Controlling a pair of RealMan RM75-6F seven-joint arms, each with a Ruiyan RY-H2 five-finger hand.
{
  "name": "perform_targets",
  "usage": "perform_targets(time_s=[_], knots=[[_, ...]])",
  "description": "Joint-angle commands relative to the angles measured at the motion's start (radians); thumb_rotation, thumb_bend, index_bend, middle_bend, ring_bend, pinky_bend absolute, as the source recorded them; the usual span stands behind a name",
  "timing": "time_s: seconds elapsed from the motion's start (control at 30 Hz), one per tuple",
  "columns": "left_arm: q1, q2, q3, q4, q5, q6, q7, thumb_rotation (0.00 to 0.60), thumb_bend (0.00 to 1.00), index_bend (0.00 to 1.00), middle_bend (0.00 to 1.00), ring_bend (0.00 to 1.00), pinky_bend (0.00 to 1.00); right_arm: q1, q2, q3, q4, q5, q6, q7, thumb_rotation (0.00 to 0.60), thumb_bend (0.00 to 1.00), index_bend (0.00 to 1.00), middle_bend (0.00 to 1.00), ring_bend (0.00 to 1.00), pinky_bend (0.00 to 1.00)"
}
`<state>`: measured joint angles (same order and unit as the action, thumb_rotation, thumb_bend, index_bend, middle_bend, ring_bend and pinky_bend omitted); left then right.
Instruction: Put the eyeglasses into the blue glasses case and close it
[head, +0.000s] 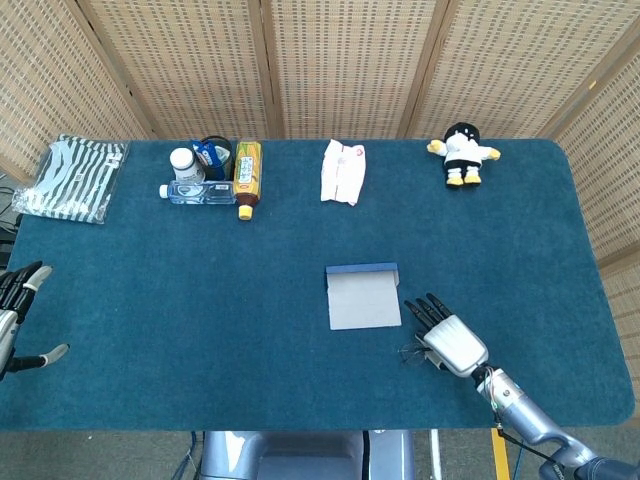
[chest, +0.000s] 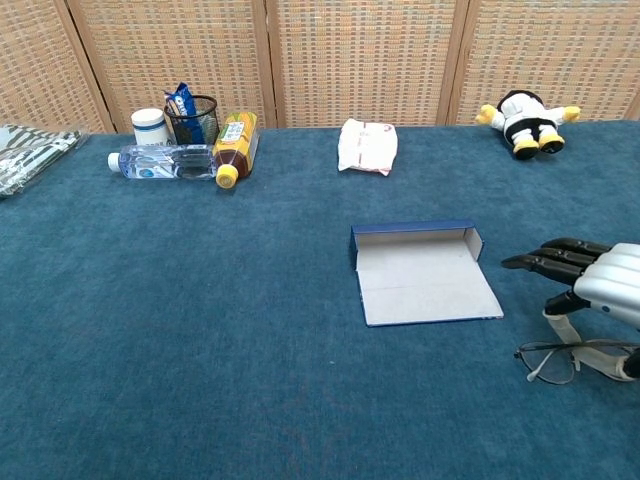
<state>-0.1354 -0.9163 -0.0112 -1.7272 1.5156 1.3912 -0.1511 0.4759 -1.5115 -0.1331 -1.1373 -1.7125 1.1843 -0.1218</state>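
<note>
The blue glasses case (chest: 425, 280) lies open and flat at the table's middle, its grey inside up and its blue wall on the far side; the head view shows the case (head: 363, 298) too. The eyeglasses (chest: 548, 358) lie on the cloth to the right of the case and nearer the front edge, partly under my right hand (chest: 600, 285). Its fingers stretch out toward the case above the frame, and the thumb points down at the glasses; contact is unclear. In the head view the eyeglasses (head: 412, 352) peek out beside the right hand (head: 450, 338). My left hand (head: 15, 315) hangs off the far left edge, fingers apart, holding nothing.
A plush doll (chest: 524, 122) sits at the back right and a white packet (chest: 367, 146) at the back middle. At the back left are a clear bottle (chest: 160, 162), a yellow bottle (chest: 234, 146), a white jar and a mesh cup (chest: 192, 118). A striped cloth (head: 72, 177) lies far left.
</note>
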Motion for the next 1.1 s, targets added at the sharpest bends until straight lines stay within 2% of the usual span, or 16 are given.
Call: perform_targets(time_s=[0.03,0.3,0.43,0.57,0.67,0.83,1.0,1.1], knots=[[0.0,0.001,0.0,0.0,0.001,0.001,-0.001,0.6,0.0,0.0,0.0,0.0,0.0,0.0,0.002,0.002,-0.006,-0.003,0.002,-0.005,0.6,0.57,0.6,0.03,0.0,0.0],[0.001,0.003,0.0,0.001,0.002,0.003,-0.008,0.6,0.0,0.0,0.0,0.0,0.0,0.014,0.02,0.025,-0.057,-0.019,0.021,-0.033,0.6,0.57,0.61,0.04,0.0,0.0],[0.001,0.005,0.0,0.0,0.004,0.005,-0.013,0.6,0.0,0.0,0.0,0.0,0.0,0.042,0.036,0.055,-0.116,-0.025,0.017,-0.077,0.6,0.57,0.61,0.04,0.0,0.0],[0.003,0.007,0.001,0.001,0.006,0.008,-0.019,0.6,0.0,0.0,0.0,0.0,0.0,0.093,0.05,0.11,-0.195,-0.012,-0.029,-0.163,0.6,0.57,0.61,0.04,0.0,0.0],[0.004,0.01,-0.001,0.003,0.005,0.01,-0.027,0.6,0.0,0.0,0.0,0.0,0.0,0.135,0.05,0.166,-0.264,0.045,-0.1,-0.238,0.6,0.57,0.61,0.04,0.0,0.0],[0.002,0.012,-0.001,0.008,0.003,0.006,-0.041,0.6,0.0,0.0,0.0,0.0,0.0,0.2,0.011,0.252,-0.305,0.16,-0.21,-0.366,0.6,0.57,0.61,0.04,0.0,0.0],[-0.001,0.017,-0.006,0.014,-0.007,0.001,-0.06,0.6,0.0,0.0,0.0,0.0,0.0,0.257,-0.051,0.314,-0.281,0.283,-0.286,-0.493,0.6,0.57,0.61,0.04,0.0,0.0],[-0.004,0.021,-0.009,0.017,-0.016,-0.007,-0.078,0.6,0.0,0.0,0.0,0.0,0.0,0.29,-0.1,0.341,-0.227,0.367,-0.322,-0.571,0.6,0.57,0.61,0.04,0.0,0.0]])
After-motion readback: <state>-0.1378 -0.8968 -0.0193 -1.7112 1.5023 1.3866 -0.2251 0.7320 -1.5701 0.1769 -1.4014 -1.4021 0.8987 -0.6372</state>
